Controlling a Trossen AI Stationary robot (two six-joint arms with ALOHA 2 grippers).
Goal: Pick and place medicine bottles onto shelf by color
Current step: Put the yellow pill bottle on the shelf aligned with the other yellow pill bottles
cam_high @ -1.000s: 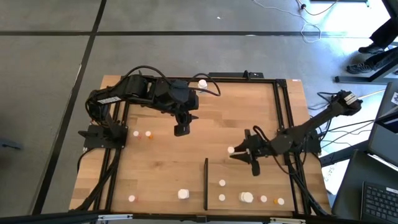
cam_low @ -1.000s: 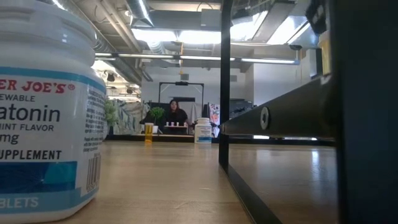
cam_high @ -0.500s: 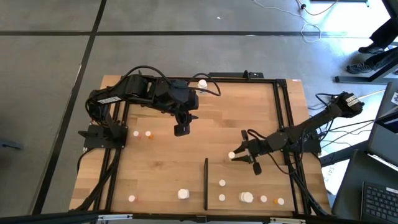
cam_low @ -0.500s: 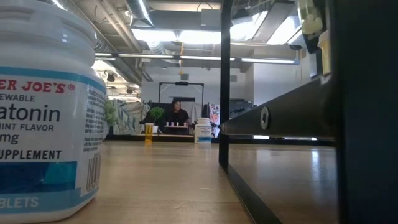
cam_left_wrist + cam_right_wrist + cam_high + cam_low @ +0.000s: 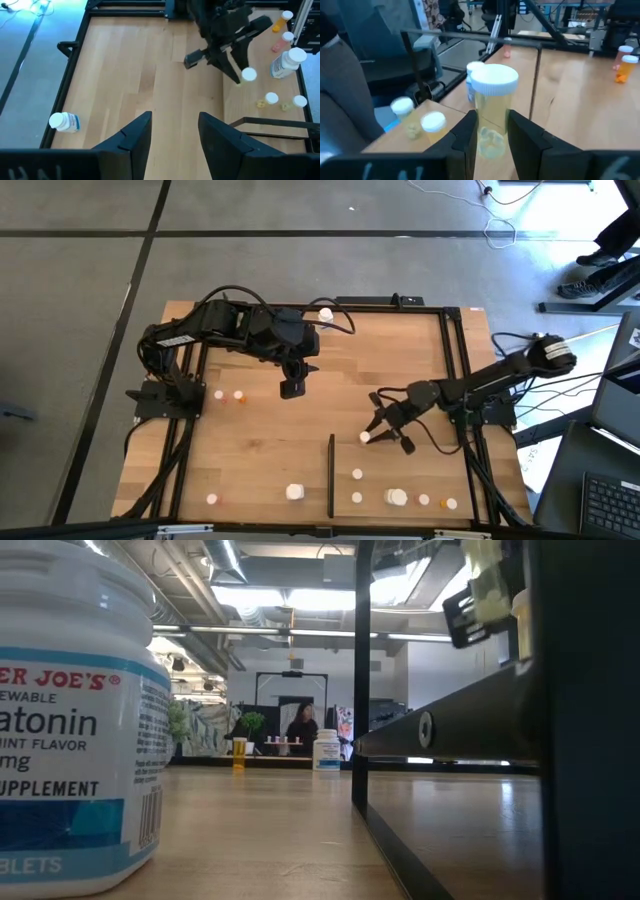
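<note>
My right gripper (image 5: pixel 374 432) is shut on a pale yellow see-through medicine bottle (image 5: pixel 491 117) with a white cap (image 5: pixel 366 437). It holds it above the far end of the shelf (image 5: pixel 400 470), a pale wood panel with an upright black strip (image 5: pixel 331 475) on its left side. Several small bottles (image 5: pixel 357 498) and a chunkier white one (image 5: pixel 397 497) stand on the shelf near the front edge. My left gripper (image 5: pixel 292 388) hangs open over the table's middle, nothing between its fingers (image 5: pixel 135 137). My right gripper pinches the bottle's body (image 5: pixel 492 132) just below the cap between its two fingers (image 5: pixel 465 135). The fingers come nearly level from the table's right. The bottle stands upright in the hold, cap up, lifted clear of the shelf.
Left of the strip stand a fat white bottle (image 5: pixel 293 492) and a small one (image 5: pixel 212 499). Two small bottles (image 5: pixel 228 394) stand by the left arm's base, and one white bottle (image 5: pixel 325 313) is at the far edge. A black frame (image 5: pixel 452 360) borders the table. A person shows in the room beyond.
My right gripper has gone down and toward the table's near-left with the bottle, closer to the black strip, and has rolled at the wrist as it went. In the low view the gripper and bottle have dropped into the picture's top right. The bottle stays clear of the table.
</note>
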